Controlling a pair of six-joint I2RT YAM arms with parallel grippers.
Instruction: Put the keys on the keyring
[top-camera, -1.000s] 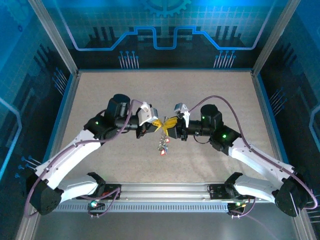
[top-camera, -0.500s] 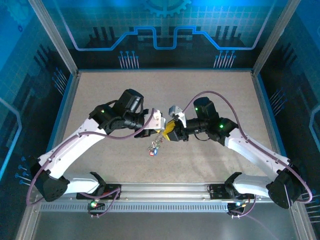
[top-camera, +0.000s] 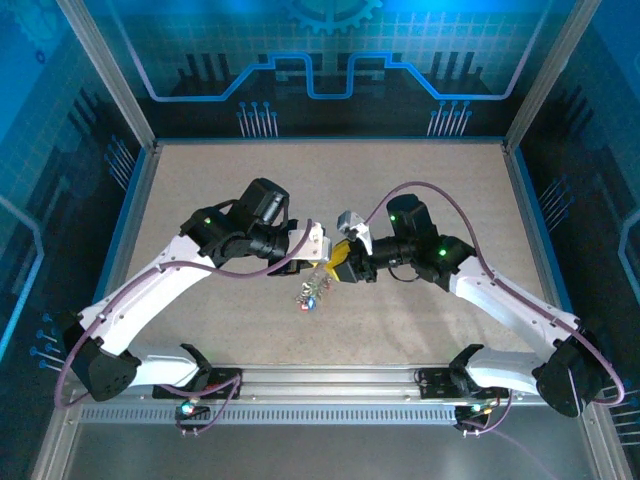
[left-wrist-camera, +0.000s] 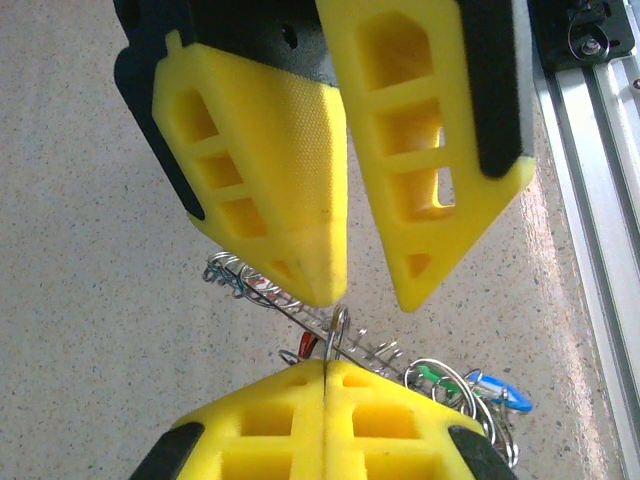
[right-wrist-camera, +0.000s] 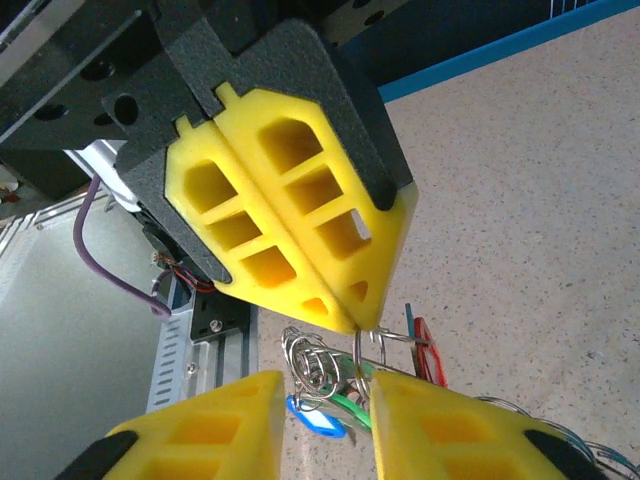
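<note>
My left gripper (left-wrist-camera: 326, 362) is shut on a small silver ring (left-wrist-camera: 345, 320), and the bunch hangs from that ring. The keyring (left-wrist-camera: 283, 300) is a thin wire strung with many little loops, running under both grippers. Keys with a green tag (left-wrist-camera: 430, 375), a blue tag (left-wrist-camera: 500, 392) and a red tag (left-wrist-camera: 305, 345) hang on it. My right gripper (left-wrist-camera: 367, 300) faces the left one tip to tip, open. In the right wrist view the right gripper (right-wrist-camera: 327, 385) straddles the small ring (right-wrist-camera: 356, 356) below the left gripper (right-wrist-camera: 358, 322). From above, the bunch (top-camera: 308, 295) dangles under the grippers.
The speckled table (top-camera: 200, 180) lies under the arms. An aluminium rail (top-camera: 330, 380) runs along the near edge. Blue walls and metal posts (top-camera: 110, 80) close in the sides and back.
Over the last second both arms swung their elbows back and the grippers turned and sank slightly with the bunch. The right jaws closed a little, then widened again.
</note>
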